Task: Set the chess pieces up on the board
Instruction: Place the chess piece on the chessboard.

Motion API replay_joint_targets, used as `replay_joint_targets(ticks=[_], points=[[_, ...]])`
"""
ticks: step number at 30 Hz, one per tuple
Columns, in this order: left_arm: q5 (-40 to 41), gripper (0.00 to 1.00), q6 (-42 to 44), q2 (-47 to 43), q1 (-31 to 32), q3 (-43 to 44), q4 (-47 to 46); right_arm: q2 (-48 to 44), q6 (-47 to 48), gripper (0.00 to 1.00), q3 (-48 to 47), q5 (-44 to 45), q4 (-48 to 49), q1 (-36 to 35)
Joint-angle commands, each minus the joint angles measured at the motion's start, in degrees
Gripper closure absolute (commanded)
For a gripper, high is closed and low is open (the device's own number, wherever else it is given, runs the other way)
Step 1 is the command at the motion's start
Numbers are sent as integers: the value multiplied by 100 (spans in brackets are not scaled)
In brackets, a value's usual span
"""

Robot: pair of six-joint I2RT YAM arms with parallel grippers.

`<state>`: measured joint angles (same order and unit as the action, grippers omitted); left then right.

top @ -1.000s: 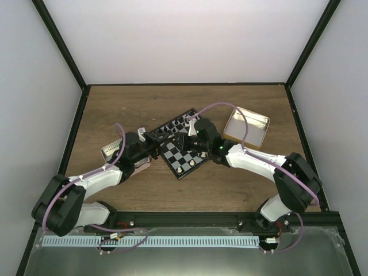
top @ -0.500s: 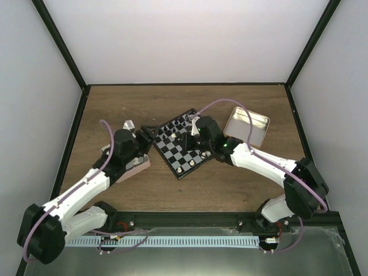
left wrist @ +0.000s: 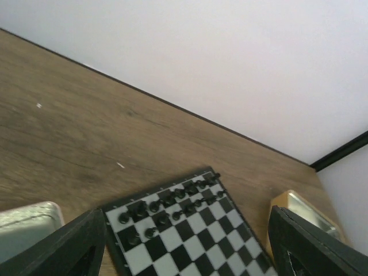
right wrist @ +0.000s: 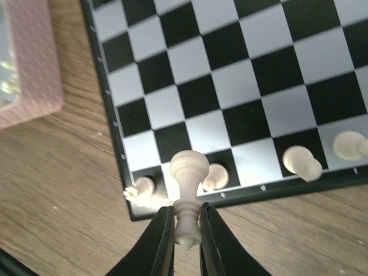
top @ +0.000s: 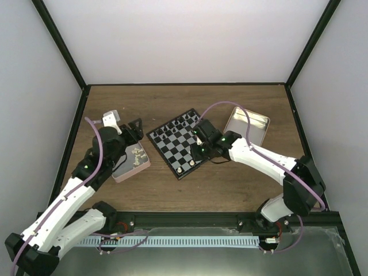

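The board [top: 172,141] lies tilted mid-table, with black pieces on its far rows [left wrist: 172,201]. My right gripper [right wrist: 187,221] is shut on one of the cream chess pieces [right wrist: 188,172], held by its base above the board's [right wrist: 172,63] near edge. Several more cream pieces stand on the nearest row [right wrist: 302,161]. In the top view the right gripper [top: 199,150] hangs over the board's near right edge. My left gripper [top: 135,129] is open and empty, left of the board and above the pink tin. Its fingers [left wrist: 69,247] frame the board [left wrist: 190,247].
A pink tin [top: 131,162] holding loose cream pieces sits left of the board; its edge also shows in the right wrist view [right wrist: 29,75]. An open gold tin [top: 246,127] lies to the board's right, also seen in the left wrist view [left wrist: 299,207]. Black frame rails border the table.
My left gripper has opened and drawn back left from the board to above the pink tin. My right gripper has carried its cream piece from the board's middle to the near edge.
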<state>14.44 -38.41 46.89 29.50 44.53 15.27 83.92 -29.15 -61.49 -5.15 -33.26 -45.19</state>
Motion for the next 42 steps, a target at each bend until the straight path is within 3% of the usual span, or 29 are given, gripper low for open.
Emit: replay_joint_targets(ticks=[1,19,42], points=[[439,20,854,-173,-31,54,363,318,193,89,-449,290,-1117,-10],[580,14,1312,-216,-32,-191,364,1577,83,80,-1097,862,-1737,-7],[541,13,1312,-124,-32,-170,369,1650,106,86,-961,1075,-1155,-8]])
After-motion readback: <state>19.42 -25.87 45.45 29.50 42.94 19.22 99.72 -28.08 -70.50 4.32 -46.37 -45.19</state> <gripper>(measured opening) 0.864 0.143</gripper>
